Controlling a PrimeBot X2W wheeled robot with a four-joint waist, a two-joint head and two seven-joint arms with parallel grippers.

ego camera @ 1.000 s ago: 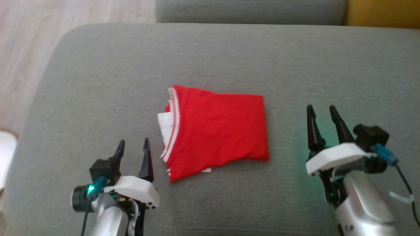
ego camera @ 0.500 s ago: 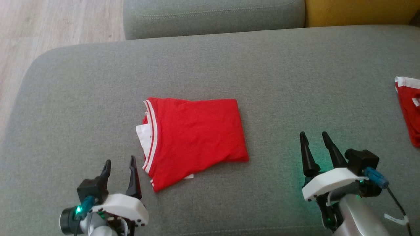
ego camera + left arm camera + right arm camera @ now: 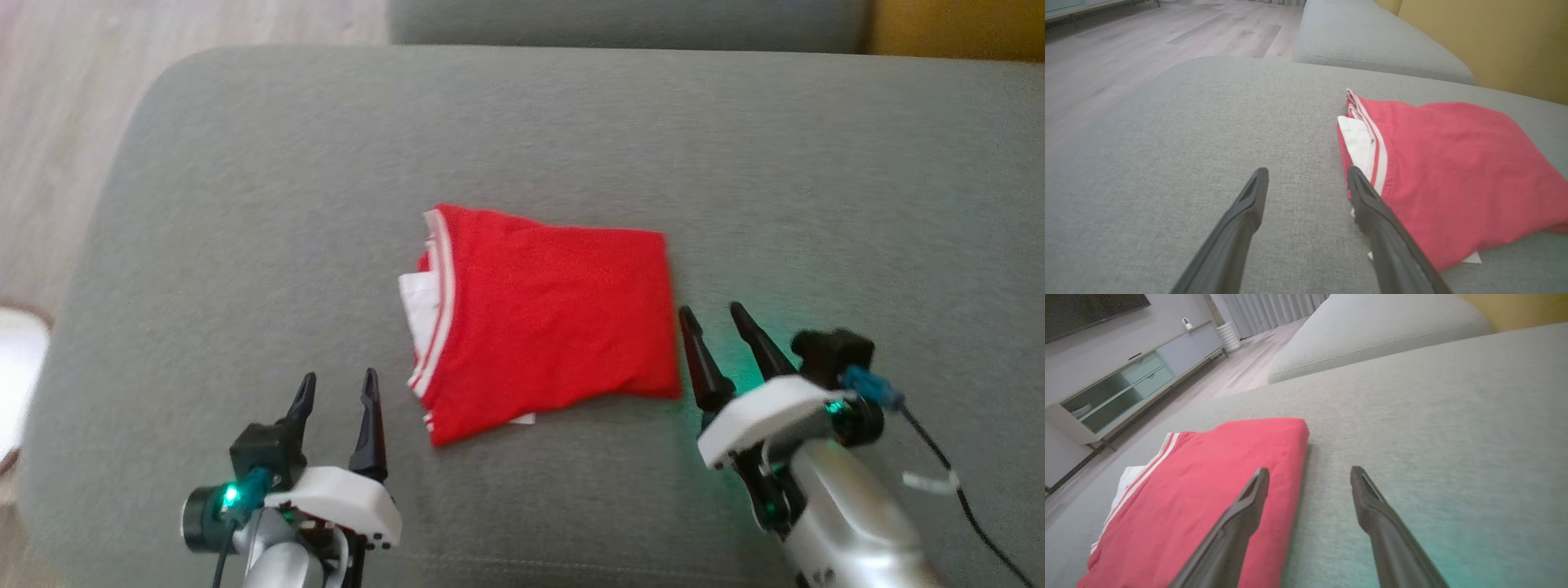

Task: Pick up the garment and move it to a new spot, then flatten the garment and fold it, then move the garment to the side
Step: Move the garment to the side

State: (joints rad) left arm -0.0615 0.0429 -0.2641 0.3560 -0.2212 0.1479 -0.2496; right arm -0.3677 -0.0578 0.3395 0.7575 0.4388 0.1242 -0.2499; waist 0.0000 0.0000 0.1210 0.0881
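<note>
Here's the shift: the right end effector [image 3: 709, 309] has closed in. A second ago it stood well apart from the garment [image 3: 547, 314]; now its nearer finger sits just beside the cloth's right edge. The head camera swung away and back in between, so the framing wobble is the camera, not the cloth. The garment lies where it was, a compact red rectangle in the middle of the grey couch cushion [image 3: 245, 204]. The left end effector [image 3: 339, 376] holds its station near the lower-left corner, close to the striped trim [image 3: 441, 286].

Both end effectors are released, fingers spread, nothing in them.

What does it mean? The folding looks done, so I read this approach as the setup for the last step, carrying the bundle off to the side.

The left wrist view gives detail that the head view blurs. Stacked layers show at the trimmed edge, with a white layer [image 3: 1357, 141] tucked under the red and a small white tag [image 3: 1472, 258] poking out at the near corner (a loose stack, likely to slip if gripped by one layer).

The right wrist view puts one finger [image 3: 1249, 502] over the garment's border, the other over bare cushion. Whether it touches the cloth, I can't tell. It also catches a low cabinet [image 3: 1126, 388] across the floor.
</note>
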